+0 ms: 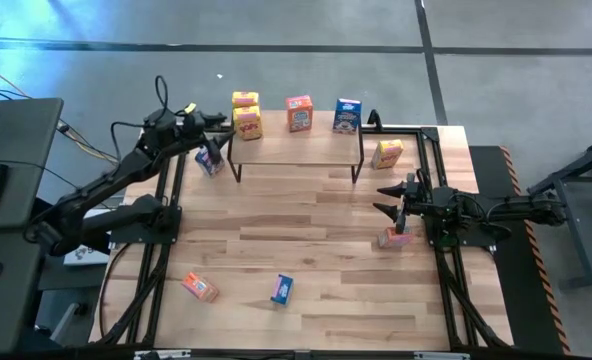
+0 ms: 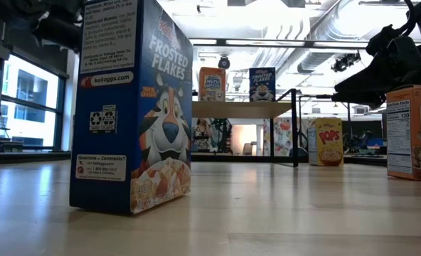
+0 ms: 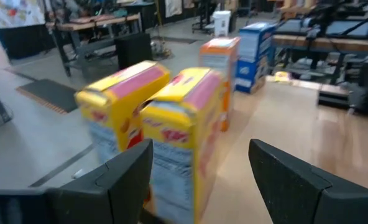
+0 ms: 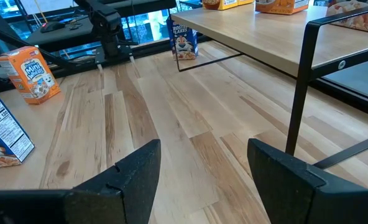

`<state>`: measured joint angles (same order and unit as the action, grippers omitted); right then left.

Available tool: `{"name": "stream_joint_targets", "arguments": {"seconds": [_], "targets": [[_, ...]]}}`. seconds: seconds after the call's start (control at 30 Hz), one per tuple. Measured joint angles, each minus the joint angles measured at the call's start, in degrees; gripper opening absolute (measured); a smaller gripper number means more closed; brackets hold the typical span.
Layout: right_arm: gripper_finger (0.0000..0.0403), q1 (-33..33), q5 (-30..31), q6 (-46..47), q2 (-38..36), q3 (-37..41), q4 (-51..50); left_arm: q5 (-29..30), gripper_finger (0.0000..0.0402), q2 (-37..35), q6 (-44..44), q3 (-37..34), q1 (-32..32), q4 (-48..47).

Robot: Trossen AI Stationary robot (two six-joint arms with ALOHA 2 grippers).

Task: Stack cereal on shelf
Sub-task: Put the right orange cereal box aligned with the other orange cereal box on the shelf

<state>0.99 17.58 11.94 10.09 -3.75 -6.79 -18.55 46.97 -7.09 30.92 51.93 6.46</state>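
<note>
**Q:** where's all the cereal sitting right now?

**A:** Four boxes on the shelf point(image 1: 296, 150): two yellow boxes point(image 1: 246, 113) at its left end, an orange box point(image 1: 298, 113) mid-plank, a blue box point(image 1: 347, 115) toward the right end. On the tabletop point(image 1: 306, 250): a blue one point(image 1: 209, 158) off the shelf's left end, a yellow one point(image 1: 386, 153) off its right end, an orange one point(image 1: 395, 237) by the right edge, plus an orange one point(image 1: 200, 287) and a blue one point(image 1: 282, 289) near the front edge.

**Q:** and your grippers?

**A:** My left gripper point(image 1: 219, 122) hangs at the shelf's left end, jaws wide, nothing in them, the yellow pair right ahead. My right gripper point(image 1: 385, 198) sits near the right edge, jaws apart and empty, the shelf's black leg point(image 4: 299, 93) just ahead.
</note>
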Motion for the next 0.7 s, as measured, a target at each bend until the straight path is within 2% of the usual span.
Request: {"name": "stream_joint_targets", "arguments": {"seconds": [0.4, 0.7], "targets": [[0.0232, 0.0, 0.0, 0.0, 0.0, 0.0, 0.0, 0.5, 0.0257, -4.4, 2.3, 0.2, -7.4, 1.2], [0.0232, 0.0, 0.0, 0.0, 0.0, 0.0, 0.0, 1.3, 0.0257, -4.4, 3.9, 5.2, -13.9, 1.1]]}}
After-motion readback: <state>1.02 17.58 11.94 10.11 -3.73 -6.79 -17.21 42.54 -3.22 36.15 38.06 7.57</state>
